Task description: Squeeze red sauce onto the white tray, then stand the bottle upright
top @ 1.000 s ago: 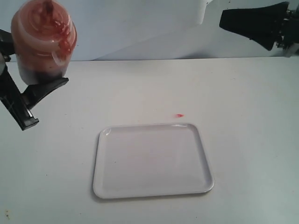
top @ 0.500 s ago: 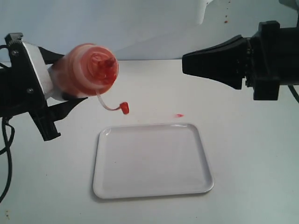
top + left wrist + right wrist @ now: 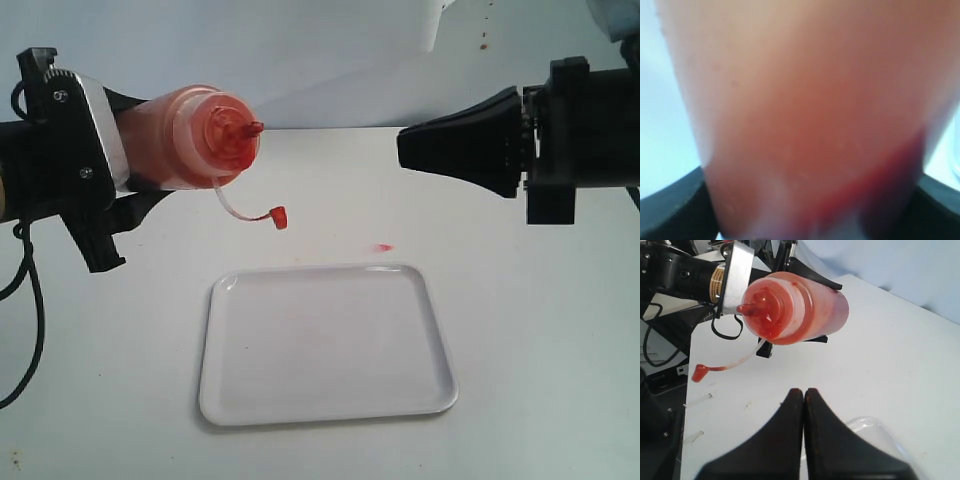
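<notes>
Since half a second earlier: bottle [image 3: 190,135] lifted slightly and turned more sideways; tethered cap [image 3: 278,216] swung a little to the right; right end effector [image 3: 405,150] drawn back slightly; white tray [image 3: 325,345] unmoved.

Exterior view. Bottle held on its side in the air above the counter [image 3: 540,330], left of the white tray and farther back, not over it; nozzle [image 3: 248,128] pointing toward the right arm. Left end effector [image 3: 140,150] clamped round the bottle's body, one finger above, one below. Right end effector about level with the nozzle, well apart from it, pressed shut on nothing. Small red spot [image 3: 383,247] on the counter just beyond the tray's far rim.

Left wrist view. Blurred orange-red bottle wall [image 3: 805,115] filling the frame, darker red streak on one side; black fingers [image 3: 670,205] at two corners, against the bottle.

Right wrist view. Black fingertips [image 3: 790,410] closed tip to tip, empty. Beyond them the bottle [image 3: 795,307], seen nozzle-first, red-smeared, with the cap [image 3: 698,372] dangling on its thin strap. Corner of the tray [image 3: 867,427] just beside the fingers.
</notes>
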You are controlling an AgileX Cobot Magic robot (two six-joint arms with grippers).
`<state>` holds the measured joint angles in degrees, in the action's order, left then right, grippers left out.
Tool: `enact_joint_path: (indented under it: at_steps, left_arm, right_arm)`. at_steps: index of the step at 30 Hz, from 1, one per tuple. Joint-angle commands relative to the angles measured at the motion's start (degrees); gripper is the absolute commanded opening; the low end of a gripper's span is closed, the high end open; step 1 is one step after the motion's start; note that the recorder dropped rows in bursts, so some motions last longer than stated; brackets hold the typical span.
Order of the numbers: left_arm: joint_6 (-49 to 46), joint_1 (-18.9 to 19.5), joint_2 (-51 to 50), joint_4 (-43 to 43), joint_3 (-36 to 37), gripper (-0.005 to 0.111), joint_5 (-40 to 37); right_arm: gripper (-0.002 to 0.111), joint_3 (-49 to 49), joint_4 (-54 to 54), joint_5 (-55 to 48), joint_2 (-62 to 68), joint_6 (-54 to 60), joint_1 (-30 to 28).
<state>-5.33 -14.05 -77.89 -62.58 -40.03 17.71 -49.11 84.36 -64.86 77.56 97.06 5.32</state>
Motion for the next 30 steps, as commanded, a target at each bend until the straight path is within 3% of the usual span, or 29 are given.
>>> enact_joint_path:
  at_steps: [1, 7, 18, 25, 30]
  left_arm:
    - [0.03, -0.25, 0.24, 1.71, -0.87, 0.000, 0.94]
    - [-4.11, -0.25, 0.24, 1.62, -0.87, 0.000, -4.73]
    - [-5.40, -0.38, 0.24, 0.26, -0.87, 0.000, -8.01]
    - [-10.07, -7.68, 0.24, 0.26, -0.87, 0.000, -15.29]
    - [-10.19, -9.84, 0.24, -1.78, -0.96, 0.000, -20.03]
  right_arm:
    - [0.000, -0.37, -1.47, 0.27, 0.04, 0.61, 0.33]
    - [0.000, -0.37, -1.47, 0.27, 0.04, 0.61, 0.33]
    - [0.000, -0.37, -1.48, 0.27, 0.04, 0.36, 0.33]
    - [0.000, -0.37, -1.48, 0.27, 0.04, 0.36, 0.33]
    - [0.000, -0.37, -1.48, 0.27, 0.04, 0.36, 0.33]
